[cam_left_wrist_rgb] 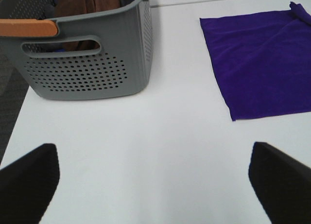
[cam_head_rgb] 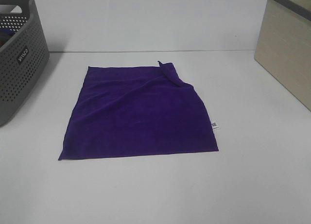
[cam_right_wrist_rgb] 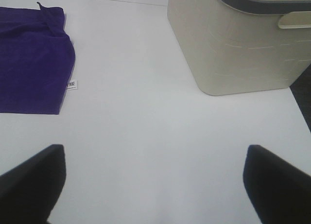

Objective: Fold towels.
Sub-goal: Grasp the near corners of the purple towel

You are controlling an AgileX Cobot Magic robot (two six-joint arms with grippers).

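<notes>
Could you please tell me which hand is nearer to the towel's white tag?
Right. The right hand hovers open over the table beside the towel edge bearing the white tag; the left hand is off the opposite edge, by the gray basket.

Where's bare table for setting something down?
Widest: the table in front of the towel. Also free: gaps between towel and grey basket, towel and beige bin. Crowded only at the far corners, where those sit.
</notes>
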